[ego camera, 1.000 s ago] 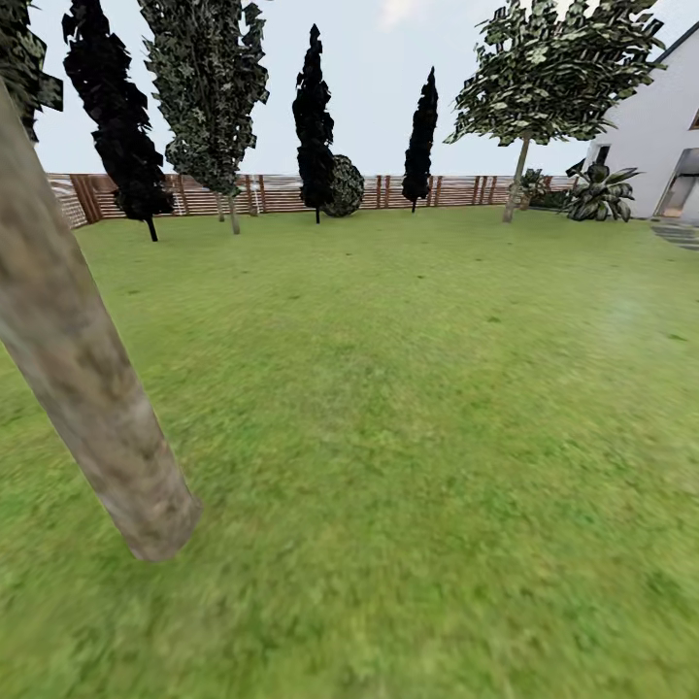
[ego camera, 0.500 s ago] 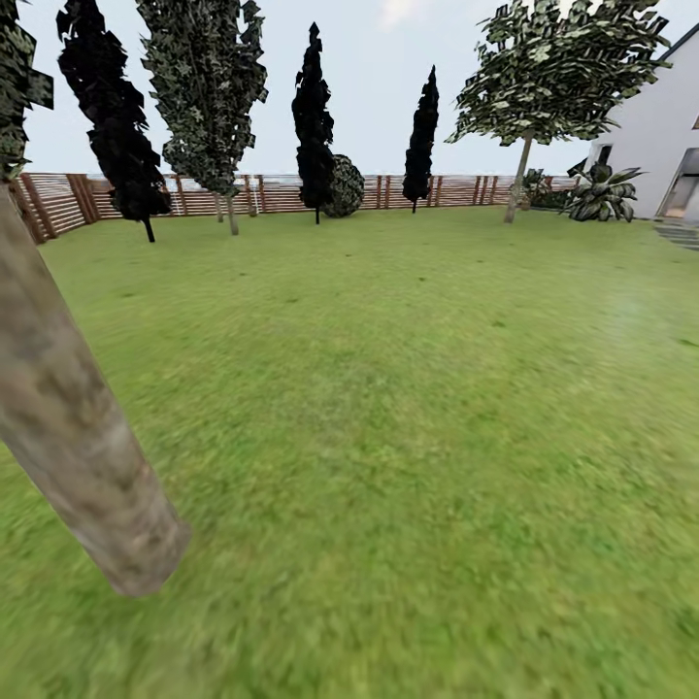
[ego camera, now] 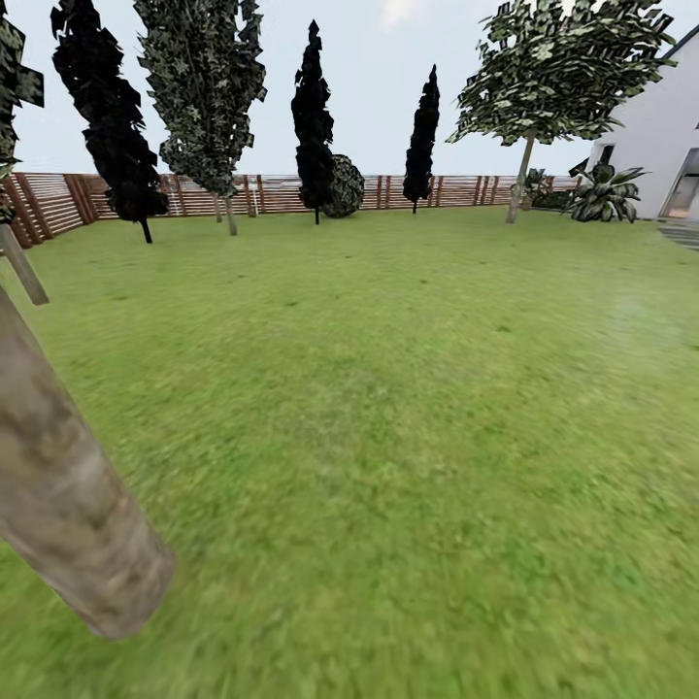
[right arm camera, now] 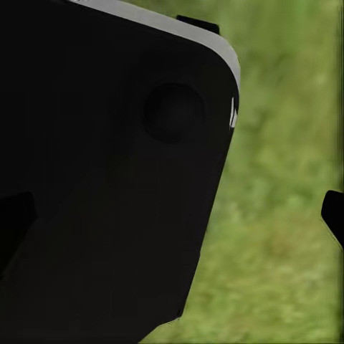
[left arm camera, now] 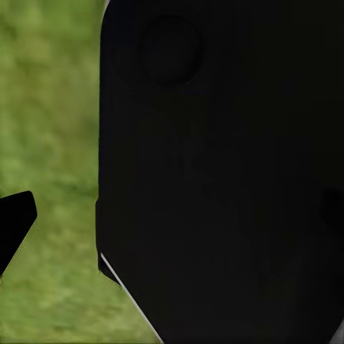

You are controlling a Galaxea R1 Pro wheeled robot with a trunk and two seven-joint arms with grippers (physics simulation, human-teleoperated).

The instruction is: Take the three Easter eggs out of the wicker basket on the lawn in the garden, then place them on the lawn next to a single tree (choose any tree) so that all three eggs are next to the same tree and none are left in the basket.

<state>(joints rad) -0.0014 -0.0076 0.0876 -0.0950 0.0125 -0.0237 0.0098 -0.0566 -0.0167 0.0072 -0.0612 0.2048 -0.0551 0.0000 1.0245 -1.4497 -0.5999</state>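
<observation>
The robot was on its way across the lawn (ego camera: 408,408), with a thick pale trunk (ego camera: 68,524) slanting through the lower left of the head view. Along the upper edge ran the fence (ego camera: 291,192), with black trees, a round bush (ego camera: 342,184) and, at upper right, another tree (ego camera: 553,68) beside a white house (ego camera: 660,126). The basket and eggs lay somewhere outside these frames. In both wrist views a large black body blocked the camera, grass beside it; I could not tell how far either gripper was open or whether it held anything. To do this step well, the base probably should turn slowly and keep clear of the near trunk while it sweeps the grass for the basket.
</observation>
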